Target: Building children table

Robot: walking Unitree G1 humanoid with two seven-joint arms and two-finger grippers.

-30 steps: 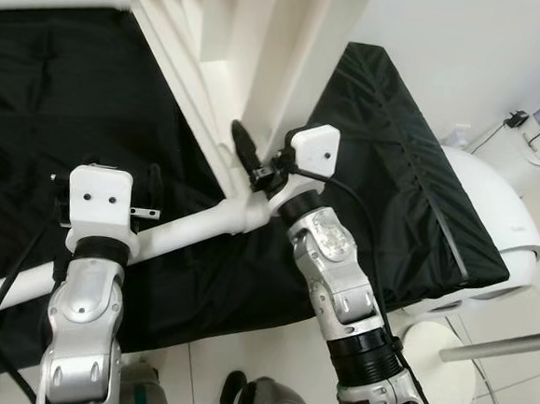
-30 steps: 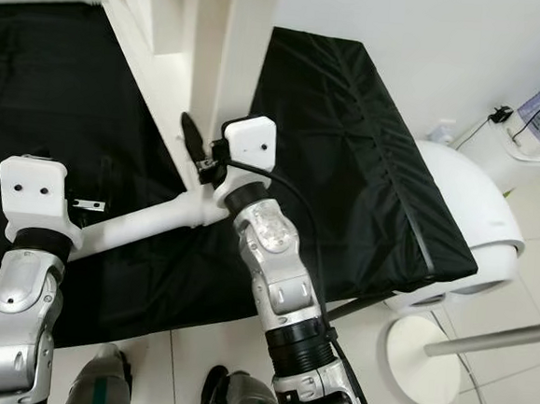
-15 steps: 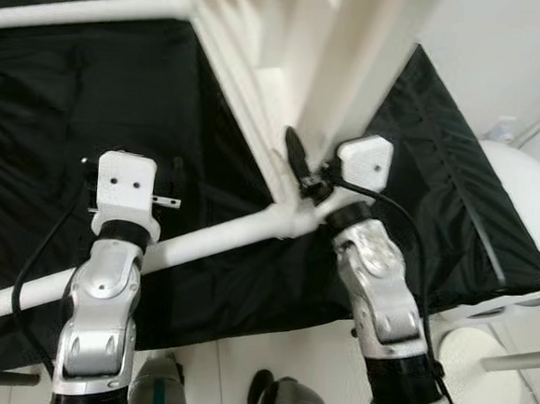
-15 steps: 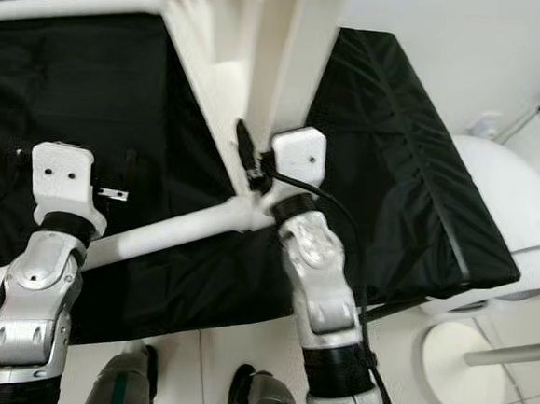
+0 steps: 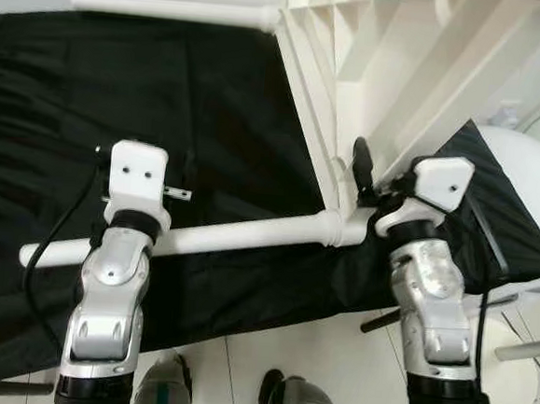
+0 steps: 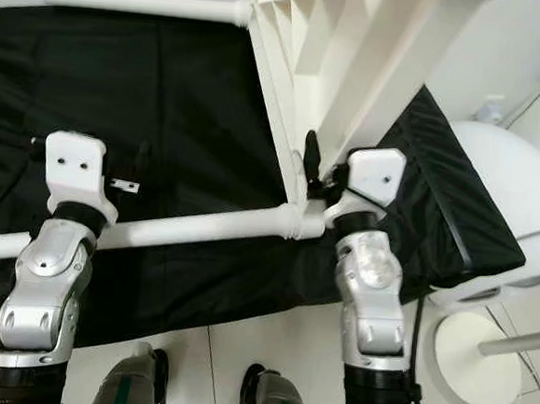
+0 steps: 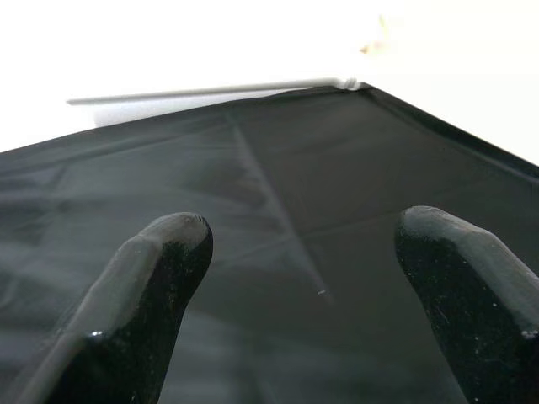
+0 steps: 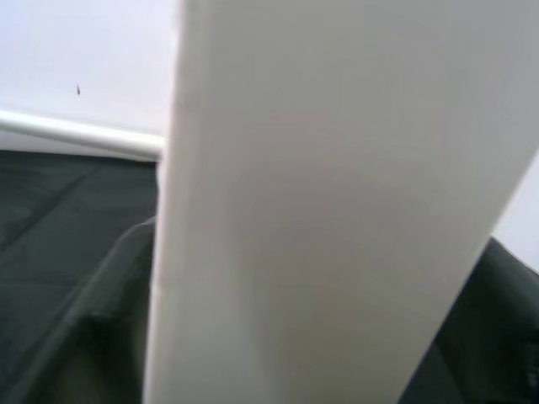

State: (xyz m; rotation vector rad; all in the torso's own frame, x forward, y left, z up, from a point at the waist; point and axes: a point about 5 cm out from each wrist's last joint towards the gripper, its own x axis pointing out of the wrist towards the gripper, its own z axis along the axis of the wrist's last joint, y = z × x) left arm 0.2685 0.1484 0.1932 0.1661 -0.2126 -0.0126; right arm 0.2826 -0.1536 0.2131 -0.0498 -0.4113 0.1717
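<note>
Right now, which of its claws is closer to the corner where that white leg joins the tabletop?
Right. The right gripper sits at that corner; the left gripper is far along the leg.

Both silver arms reach forward, wrists bent. Left pincer [image 7: 295,278]: fingers [image 7: 143,295] spread wide, nothing between them. Right pincer [image 5: 364,172]: one black finger [image 5: 360,162] shows, pointing up and far; closure unclear.
</note>
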